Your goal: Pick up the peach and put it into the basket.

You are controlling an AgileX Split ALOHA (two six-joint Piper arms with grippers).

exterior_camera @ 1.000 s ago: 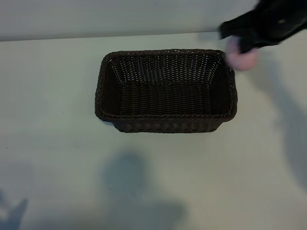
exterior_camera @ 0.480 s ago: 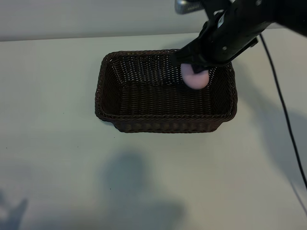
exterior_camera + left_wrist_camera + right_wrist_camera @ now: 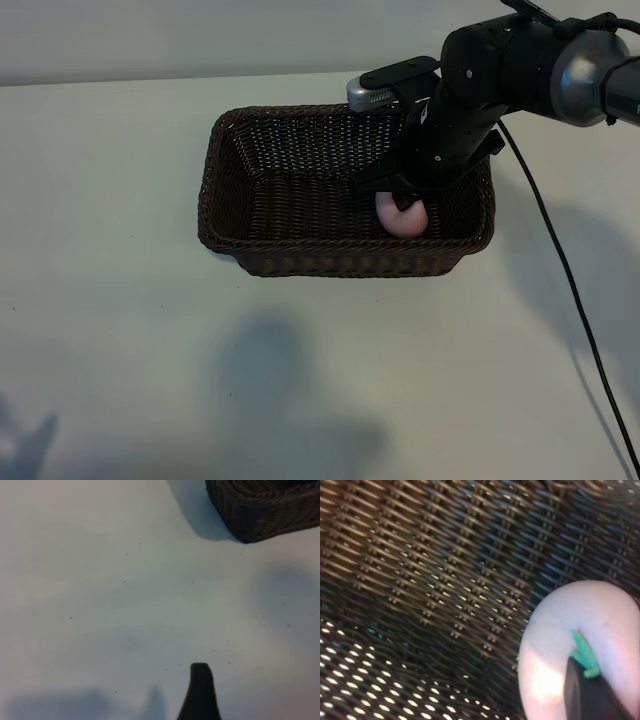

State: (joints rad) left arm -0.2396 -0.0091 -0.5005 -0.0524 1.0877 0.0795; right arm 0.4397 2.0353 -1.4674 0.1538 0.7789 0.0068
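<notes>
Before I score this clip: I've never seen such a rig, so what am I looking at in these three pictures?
Two robot arms work at a pale table. One picture is an outside view from above; the other two come from cameras on each arm's wrist. The right hand has reached down into the basket with the peach at its fingertips, low near the bottom. Its wrist view shows peach and weave up close. Whether it grips or has let go, I cannot tell. The left hand waits over bare table beside the basket.

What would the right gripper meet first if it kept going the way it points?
Probably the small pale pink peach at its fingertips, then the dark brown woven wicker basket floor beneath; depth is unclear.
</notes>
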